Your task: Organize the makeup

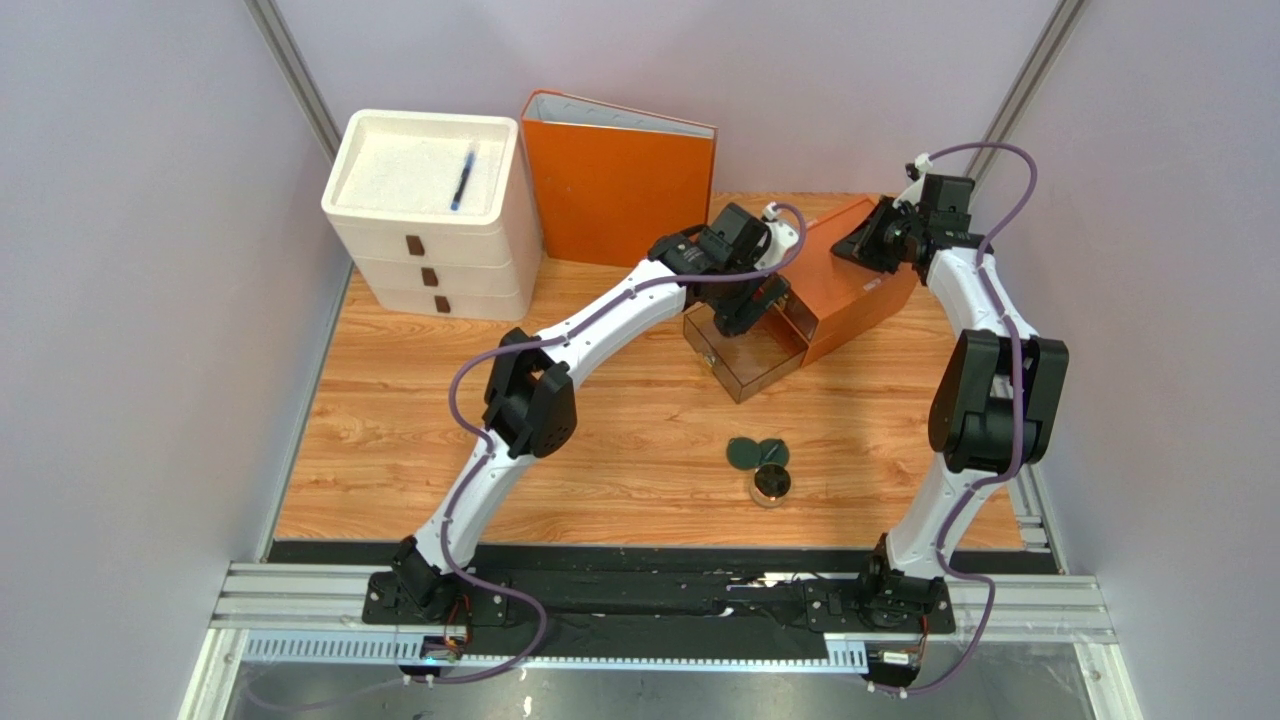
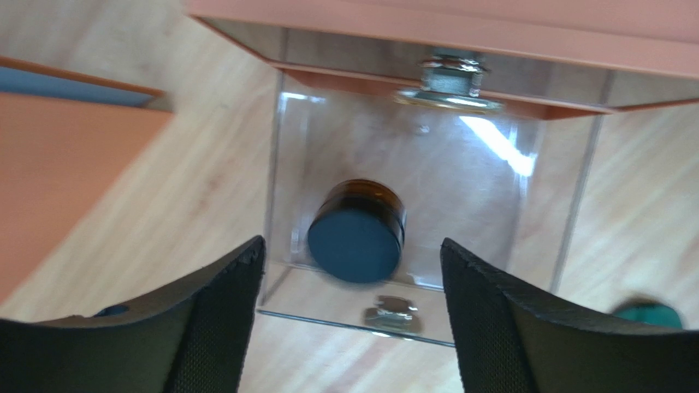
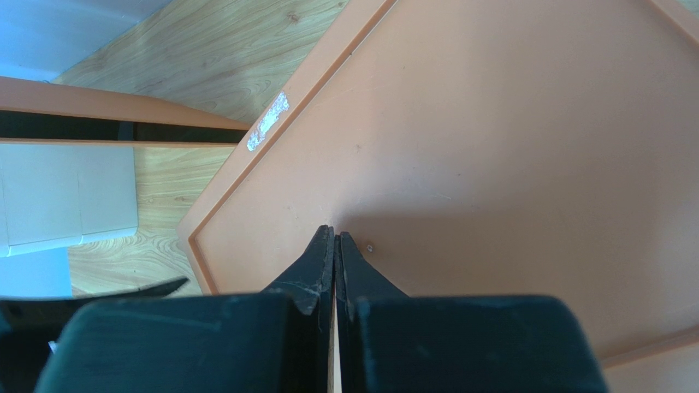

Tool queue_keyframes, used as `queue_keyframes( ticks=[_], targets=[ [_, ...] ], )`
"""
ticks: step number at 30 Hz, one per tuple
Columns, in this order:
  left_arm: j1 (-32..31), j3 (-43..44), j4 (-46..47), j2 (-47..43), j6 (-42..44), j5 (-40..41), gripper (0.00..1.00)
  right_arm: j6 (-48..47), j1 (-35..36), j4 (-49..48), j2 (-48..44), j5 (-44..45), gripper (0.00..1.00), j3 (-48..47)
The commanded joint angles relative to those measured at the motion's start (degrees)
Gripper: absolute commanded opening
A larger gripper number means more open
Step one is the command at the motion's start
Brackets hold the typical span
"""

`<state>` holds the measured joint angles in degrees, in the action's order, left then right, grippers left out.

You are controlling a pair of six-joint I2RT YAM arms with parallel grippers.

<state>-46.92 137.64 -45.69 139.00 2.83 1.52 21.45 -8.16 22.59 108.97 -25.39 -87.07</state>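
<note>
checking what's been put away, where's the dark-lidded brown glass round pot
In the left wrist view the pot sits inside the clear pulled-out drawer of the orange box, near the drawer's front wall; the drawer is right of centre overhead.

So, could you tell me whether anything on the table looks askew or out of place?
The orange box sits askew, turned diagonally to the table edges, while the white three-drawer unit stands square. The box's clear plastic drawer is pulled out. A blue pen lies on the white unit's top, not a cosmetic.
</note>
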Motion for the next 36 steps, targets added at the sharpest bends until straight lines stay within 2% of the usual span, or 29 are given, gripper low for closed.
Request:
queue_keyframes(
  ticks=[1, 6, 10, 13, 19, 22, 25, 27, 36],
  targets=[
    [0.42, 1.49, 3.42, 0.13, 1.29, 4.28, 0.99, -2.82, 1.04, 18.72, 8.98, 6.05, 0.00, 5.68],
    [0.69, -0.09, 3.42, -1.88, 3.23, 3.85, 0.99, -2.91, 1.04, 18.90, 9.33, 5.88, 0.00, 5.51],
    [-0.01, -5.26, 3.41, -7.15, 5.24, -0.89, 0.99, -2.91, 1.04, 18.81, 9.42, 5.79, 0.00, 5.33],
    [-3.00, -16.05, 3.86, -14.78, 10.06, -3.36, 0.99, -2.91, 1.04, 18.98, 9.51, 5.87, 0.00, 5.15],
    [-11.35, -34.33, 5.26, -24.28, 21.40, -8.90, 0.99, -2.91, 1.04, 19.16, 9.77, 5.79, 0.00, 4.98],
    [-13.99, -39.36, 6.32, -26.58, 24.23, -12.67, 0.98, -2.91, 1.04, 18.98, 9.68, 5.61, 0.00, 4.98],
    [-15.13, -41.05, 7.11, -27.11, 24.41, -18.29, 0.95, -2.73, 1.04, 19.07, 9.60, 5.44, 0.00, 4.98],
    [-15.66, -40.88, 7.02, -26.33, 24.42, -19.09, 0.95, -2.73, 1.04, 18.98, 9.51, 5.44, 0.00, 5.07],
    [-19.70, -32.27, 4.21, -16.67, 24.86, -21.73, 0.92, -2.47, 1.04, 18.55, 8.89, 4.82, 0.00, 5.50]
  ],
)
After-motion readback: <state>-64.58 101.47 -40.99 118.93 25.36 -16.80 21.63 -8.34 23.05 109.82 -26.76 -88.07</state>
